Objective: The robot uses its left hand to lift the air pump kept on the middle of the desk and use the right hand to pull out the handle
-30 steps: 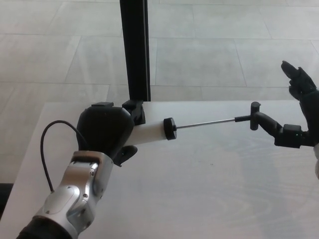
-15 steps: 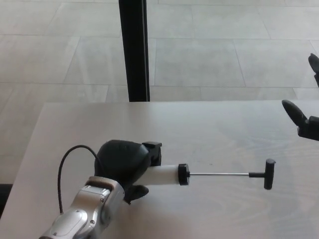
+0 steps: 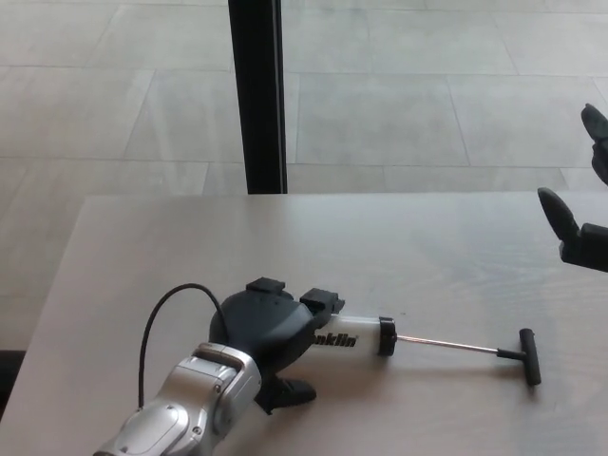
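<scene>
Releasing air pump [image 3: 350,335] barrel, left hand [image 3: 264,328]; right hand [image 3: 581,214] apparently released, handle [image 3: 528,356] extended.

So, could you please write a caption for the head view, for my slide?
Left hand lets go of the white air pump on the desk, T-handle pulled out; right hand open, apart at the right edge.

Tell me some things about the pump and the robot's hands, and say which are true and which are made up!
1. The left hand is letting go of the white air pump. True.
2. The right hand is holding the pump's handle. False: it is open and well away from the handle, at the picture's right edge.
3. The thin metal rod is pulled out of the pump. True.
4. The pump stands upright on the desk. False: it points sideways, handle toward the robot's right.
</scene>
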Controlling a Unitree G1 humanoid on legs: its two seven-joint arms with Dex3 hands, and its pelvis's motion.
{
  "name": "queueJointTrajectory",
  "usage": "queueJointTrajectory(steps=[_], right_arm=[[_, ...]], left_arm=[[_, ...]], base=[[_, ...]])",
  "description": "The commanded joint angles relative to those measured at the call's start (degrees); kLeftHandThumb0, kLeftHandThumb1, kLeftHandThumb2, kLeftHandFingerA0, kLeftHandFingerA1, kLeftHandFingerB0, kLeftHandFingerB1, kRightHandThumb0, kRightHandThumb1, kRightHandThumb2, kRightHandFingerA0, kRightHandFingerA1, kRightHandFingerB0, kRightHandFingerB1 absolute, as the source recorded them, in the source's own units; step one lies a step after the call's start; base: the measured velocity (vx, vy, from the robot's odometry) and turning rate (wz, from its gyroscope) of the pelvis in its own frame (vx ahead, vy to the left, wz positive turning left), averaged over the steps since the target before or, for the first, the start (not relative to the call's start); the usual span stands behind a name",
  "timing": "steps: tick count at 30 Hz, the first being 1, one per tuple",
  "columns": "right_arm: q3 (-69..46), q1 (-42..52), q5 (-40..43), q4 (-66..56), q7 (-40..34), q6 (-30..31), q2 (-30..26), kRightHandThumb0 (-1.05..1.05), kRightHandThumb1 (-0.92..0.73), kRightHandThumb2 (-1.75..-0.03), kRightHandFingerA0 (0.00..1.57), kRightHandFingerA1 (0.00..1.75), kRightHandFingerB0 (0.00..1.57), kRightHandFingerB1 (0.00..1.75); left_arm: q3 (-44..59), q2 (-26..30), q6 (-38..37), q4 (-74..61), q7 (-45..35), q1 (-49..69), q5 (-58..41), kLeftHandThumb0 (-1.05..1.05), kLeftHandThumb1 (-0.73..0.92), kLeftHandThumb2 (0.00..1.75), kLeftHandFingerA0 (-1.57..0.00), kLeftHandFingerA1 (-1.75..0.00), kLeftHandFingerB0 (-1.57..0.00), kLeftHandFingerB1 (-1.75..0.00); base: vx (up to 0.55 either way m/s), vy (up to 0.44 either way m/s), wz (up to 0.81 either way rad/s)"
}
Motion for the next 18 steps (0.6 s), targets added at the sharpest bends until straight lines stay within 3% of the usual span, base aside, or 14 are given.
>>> queueJointTrajectory(steps=[1,2,6,7,10,11,12,13,14,16,17,18], right_arm=[[-3.76,-1.3,3.31,-0.72,-2.83,2.41,1.81,-1.02,-0.65,-0.94,0.0,0.16,0.09,0.0],[-3.73,-1.35,3.24,-0.54,-2.67,2.4,1.69,-1.03,-0.65,-0.95,0.0,0.16,0.07,0.0],[-3.72,-1.23,3.17,-0.67,-2.45,2.35,1.76,-1.03,-0.65,-0.95,0.0,0.16,0.09,0.0],[-3.8,-1.01,3.35,-0.77,-2.37,2.06,1.83,-1.03,-0.65,-0.96,0.0,0.17,0.09,0.0],[-4.15,-0.78,3.76,-0.38,-2.04,1.25,1.45,-1.05,-0.66,-0.99,0.0,0.16,0.1,0.0],[-4.22,-0.61,3.73,-0.36,-1.99,1.23,1.36,-1.05,-0.66,-0.99,0.0,0.16,0.1,0.0],[-4.25,-0.63,3.57,-0.21,-1.91,1.25,1.12,-1.05,-0.66,-1.0,0.0,0.16,0.09,0.01],[-4.31,-0.69,3.24,0.07,-2.02,1.16,0.83,-1.04,-0.65,-0.99,0.0,0.16,0.12,0.01],[-4.83,-0.58,3.72,0.13,-1.57,1.03,0.42,-1.03,-0.65,-0.98,0.0,0.16,0.11,0.02],[-5.52,-0.47,4.02,0.59,-1.12,0.32,-0.53,-1.04,-0.65,-1.0,0.0,0.15,0.09,0.0],[-5.76,-0.43,4.09,0.66,-0.99,0.3,-0.88,-1.05,-0.66,-1.0,0.0,0.13,0.11,0.0],[-6.2,-0.28,4.23,0.38,-0.72,0.47,-1.49,-1.05,-0.66,-1.0,0.0,0.15,0.08,0.01]], left_arm=[[-4.49,1.81,12.43,-1.24,-36.47,-6.02,-0.55,-0.87,0.51,0.87,0.0,-0.2,-0.01,-0.02],[-4.13,1.77,12.72,-1.33,-36.83,-6.22,-1.08,-0.86,0.5,0.85,0.0,-0.17,-0.08,-0.01],[-3.45,2.33,12.08,-2.08,-36.69,-6.25,-1.92,-0.81,0.48,0.84,0.0,-0.19,-0.1,-0.07],[-2.4,2.94,10.85,-2.94,-35.52,-5.97,-3.07,-0.74,0.47,0.85,0.0,-0.25,0.0,-0.17],[6.97,6.3,-0.97,-7.12,-22.27,-2.04,-12.26,-0.62,0.47,0.89,0.0,-0.37,0.0,-0.27],[7.33,6.19,-1.38,-7.11,-22.04,-1.86,-12.58,-0.62,0.47,0.89,0.0,-0.37,0.0,-0.27],[10.92,5.71,-4.82,-6.47,-19.15,-0.94,-16.61,-0.61,0.64,0.61,-0.05,-0.42,-0.11,-0.26],[16.85,4.59,-8.32,-6.33,-16.76,0.26,-23.25,-0.37,0.46,1.02,-0.04,-0.54,0.0,-0.49],[22.75,3.29,-10.05,-6.37,-15.53,0.46,-29.22,-0.71,0.71,0.61,-0.12,-0.45,-0.2,-0.3],[33.0,-0.51,-8.63,-7.18,-16.15,-0.01,-39.9,-0.73,0.67,0.61,-0.12,-0.48,-0.18,-0.31],[35.93,-1.52,-6.73,-7.88,-16.88,-0.64,-42.94,-0.79,0.51,0.93,-0.1,-0.55,0.0,-0.35],[40.36,-2.25,-3.69,-9.61,-17.49,-1.71,-46.91,-0.81,0.55,0.96,-0.04,-0.53,-0.03,-0.28]], base=[[0.0,0.0,0.0],[0.0,0.0,0.0],[0.0,0.0,0.0],[0.0,0.0,0.0],[0.0,0.0,0.0],[0.0,0.0,0.0],[0.0,0.0,0.0],[0.0,0.0,0.0],[0.0,0.0,0.0],[0.0,0.0,0.0],[0.0,0.0,0.0],[0.0,0.0,0.0]])
